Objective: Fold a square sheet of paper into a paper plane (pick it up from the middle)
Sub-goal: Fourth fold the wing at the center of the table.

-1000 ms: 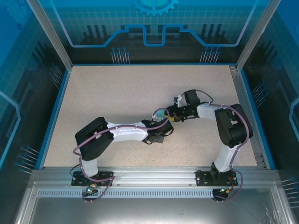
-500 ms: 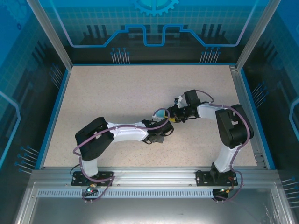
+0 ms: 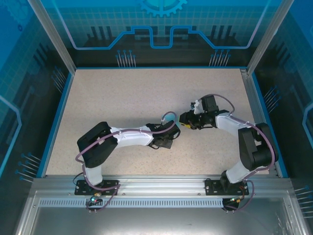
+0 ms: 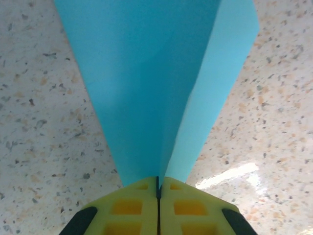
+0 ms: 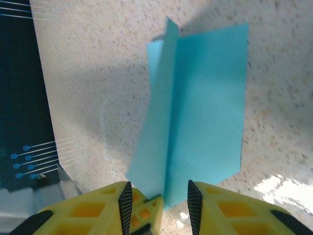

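Your left pincer [image 4: 158,196] is squeezed shut on the near end of the folded square sheet of paper [image 4: 146,73], which stretches straight away from it over the bench [image 4: 39,122], while your right pincer [image 5: 159,192] gapes apart clear of the paper.

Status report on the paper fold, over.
Left gripper shut on the creased blue sheet. Right gripper open clear of the sheet. Nothing in the way.
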`<action>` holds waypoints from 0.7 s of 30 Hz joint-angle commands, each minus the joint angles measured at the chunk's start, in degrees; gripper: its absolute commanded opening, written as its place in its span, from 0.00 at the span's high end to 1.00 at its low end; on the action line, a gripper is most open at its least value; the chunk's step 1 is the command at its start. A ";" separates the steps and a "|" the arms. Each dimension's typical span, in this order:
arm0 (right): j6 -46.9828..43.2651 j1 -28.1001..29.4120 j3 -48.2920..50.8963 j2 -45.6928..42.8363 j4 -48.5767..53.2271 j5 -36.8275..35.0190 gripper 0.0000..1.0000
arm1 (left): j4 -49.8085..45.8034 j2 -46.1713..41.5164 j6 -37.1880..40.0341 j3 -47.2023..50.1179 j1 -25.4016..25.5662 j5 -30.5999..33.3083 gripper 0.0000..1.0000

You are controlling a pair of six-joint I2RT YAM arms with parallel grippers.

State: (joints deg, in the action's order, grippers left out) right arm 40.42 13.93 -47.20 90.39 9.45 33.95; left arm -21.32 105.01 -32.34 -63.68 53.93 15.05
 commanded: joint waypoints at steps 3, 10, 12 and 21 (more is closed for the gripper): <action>0.85 0.48 3.81 -3.36 -1.54 -1.65 0.67 | 7.73 -4.40 3.41 4.55 -4.92 -12.14 0.92; 2.38 3.91 5.00 -3.77 -3.56 -3.53 0.71 | 14.92 -5.80 3.48 9.70 -10.02 -23.65 0.92; 2.49 5.22 4.30 -2.95 -3.52 -3.89 0.71 | 16.14 -5.87 3.07 10.66 -11.27 -25.75 0.91; 3.58 9.95 0.35 1.06 -4.89 -3.99 0.78 | 18.55 -4.59 2.58 11.88 -14.11 -31.60 0.91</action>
State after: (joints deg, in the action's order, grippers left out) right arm 43.11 22.52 -44.62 89.93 6.00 30.13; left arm -4.99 100.84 -29.89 -52.97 40.60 -12.36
